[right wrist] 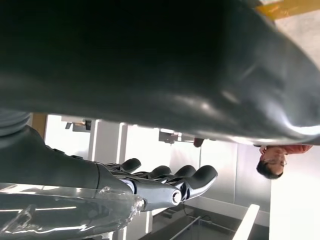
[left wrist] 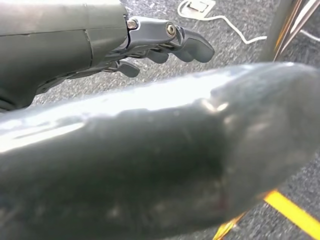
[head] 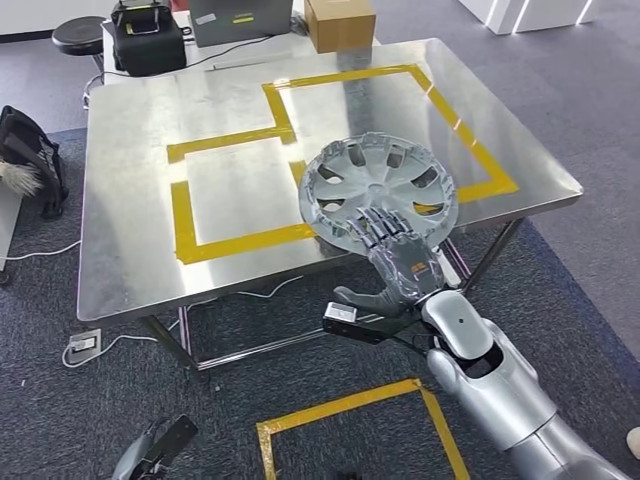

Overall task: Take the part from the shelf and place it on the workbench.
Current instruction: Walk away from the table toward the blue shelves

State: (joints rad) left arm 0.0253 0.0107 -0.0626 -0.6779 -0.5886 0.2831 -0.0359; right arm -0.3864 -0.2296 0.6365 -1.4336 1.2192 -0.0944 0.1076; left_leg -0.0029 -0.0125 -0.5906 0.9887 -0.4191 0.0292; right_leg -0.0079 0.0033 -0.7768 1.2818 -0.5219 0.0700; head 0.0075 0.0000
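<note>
Setting the hubcap down on the counter, right at the near edge

Looking at this one, the robot was well into the placing step. The right hand (head: 392, 245) was on top of the near side of the part (head: 377, 190), a grey hubcap-looking wheel cover, with the fingers (head: 377, 228) spread up across its face in the head view. So that hand was touching the part, more resting on it from above than clamping hard, as far as I could tell. The part itself sat over the near edge of the steel counter (head: 128, 200), overlapping the yellow tape outline (head: 226, 243) marked on the top, with its closest bit hanging off past the edge. I honestly couldn't tell whether it was already resting flat on the metal or a touch above it.

The left hand (left wrist: 166, 42) was down by the floor in its wrist view, fingers fairly straight and close together with nothing in them, just carpet and a cable behind it. It had no job here.

My guess for the next move: push the part a bit further onto the counter so it's fully supported, ideally inside a taped box, then lower it and slip the fingers out from underneath without dragging it back. The overhang was the risk, since letting go too early could tip it off the edge.
</note>
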